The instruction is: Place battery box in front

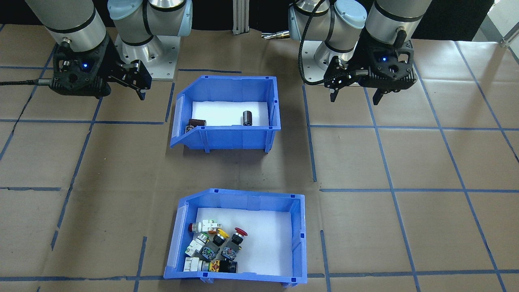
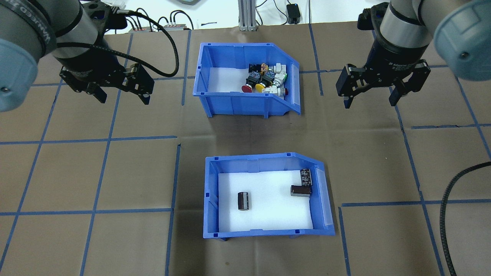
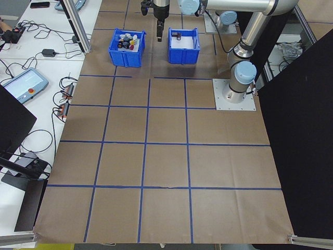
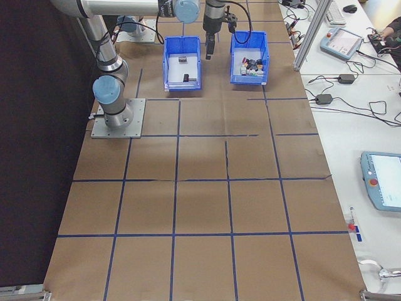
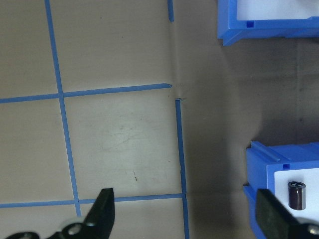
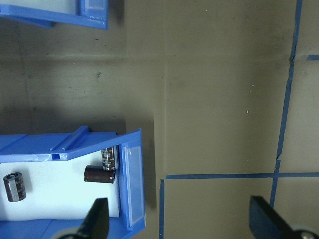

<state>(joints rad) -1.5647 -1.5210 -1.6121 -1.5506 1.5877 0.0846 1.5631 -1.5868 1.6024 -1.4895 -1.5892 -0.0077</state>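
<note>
The battery box is a blue open-top bin with a white floor, sitting on the table's near side in the overhead view. One dark cell lies near its left, and two more cells rest by the sloped right side. My left gripper hovers open and empty, far to the box's upper left. Equally empty, my right gripper stands open to the box's upper right. The left wrist view catches one corner of the battery box. The right wrist view has its sloped end below my open right gripper.
A second blue bin with several colourful push-button switches sits farther from the robot, directly beyond the battery box. Brown paper with blue tape lines covers the table. Cables and devices lie past the far edge.
</note>
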